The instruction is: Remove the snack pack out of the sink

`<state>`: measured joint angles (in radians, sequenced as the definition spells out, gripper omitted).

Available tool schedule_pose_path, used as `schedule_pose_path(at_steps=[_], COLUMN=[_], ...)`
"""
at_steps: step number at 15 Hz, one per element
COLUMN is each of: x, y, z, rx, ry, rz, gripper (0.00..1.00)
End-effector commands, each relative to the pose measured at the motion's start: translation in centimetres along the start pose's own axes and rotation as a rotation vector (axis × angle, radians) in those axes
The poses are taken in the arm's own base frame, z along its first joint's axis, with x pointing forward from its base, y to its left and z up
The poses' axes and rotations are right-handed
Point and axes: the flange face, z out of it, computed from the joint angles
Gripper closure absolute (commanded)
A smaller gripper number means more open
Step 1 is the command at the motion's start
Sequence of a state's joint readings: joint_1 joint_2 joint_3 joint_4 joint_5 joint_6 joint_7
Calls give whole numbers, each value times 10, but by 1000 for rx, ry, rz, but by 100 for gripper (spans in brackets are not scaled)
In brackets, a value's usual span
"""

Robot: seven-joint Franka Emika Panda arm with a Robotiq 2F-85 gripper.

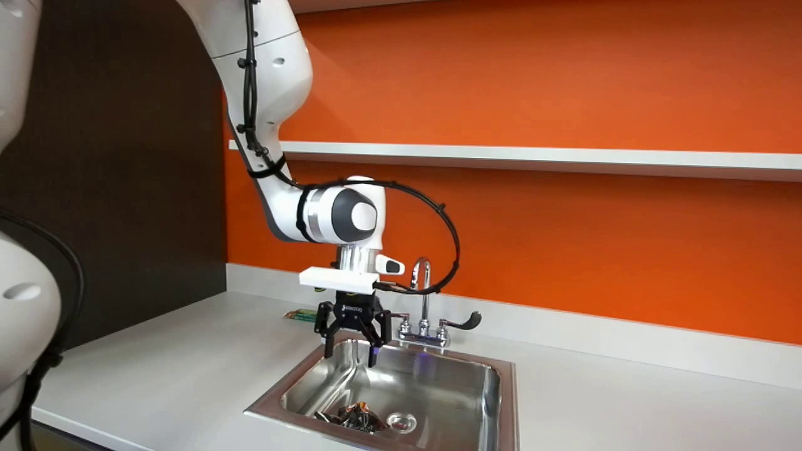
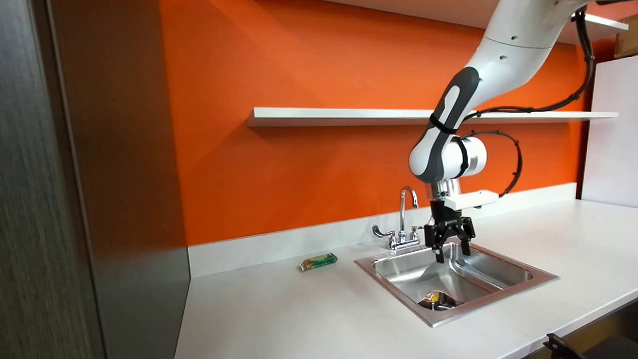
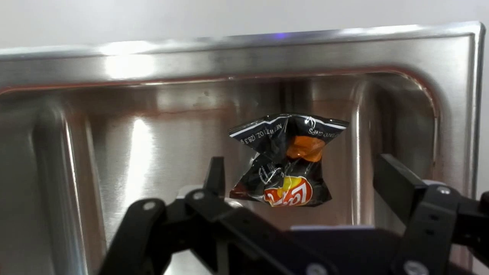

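The snack pack is a crumpled black chip bag with a red and yellow logo. It lies on the bottom of the metal sink and shows in both exterior views [image 1: 357,418] [image 2: 438,300] and in the wrist view [image 3: 284,164]. The sink's rim shows in both exterior views [image 1: 509,407] [image 2: 543,277] and in the wrist view [image 3: 267,59]. My black gripper [image 1: 351,356] [image 2: 453,253] points down, above the far part of the sink and higher than the bag. Its fingers [image 3: 301,172] are wide apart with nothing between them, and they do not touch the bag.
A chrome faucet with lever handles [image 1: 425,313] [image 2: 402,219] stands behind the sink, close to the gripper. A green packet [image 1: 302,315] [image 2: 318,262] lies on the white counter [image 2: 279,309]. A white shelf [image 1: 532,153] [image 2: 349,117] runs along the orange wall.
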<state>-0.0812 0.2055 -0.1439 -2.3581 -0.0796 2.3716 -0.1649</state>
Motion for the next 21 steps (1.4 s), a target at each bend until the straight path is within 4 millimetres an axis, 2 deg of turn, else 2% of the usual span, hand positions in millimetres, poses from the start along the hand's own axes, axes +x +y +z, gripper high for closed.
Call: schedule_pose_path(at_steps=[1, 7, 13, 21], x=[16, 25, 43, 70], y=[3, 1, 1, -15], z=[17, 48, 66, 91], rx=[-25, -29, -71, -113], ry=[-22, -70, -89, -103], rz=[19, 24, 8, -22], gripper=[0, 0, 0, 0])
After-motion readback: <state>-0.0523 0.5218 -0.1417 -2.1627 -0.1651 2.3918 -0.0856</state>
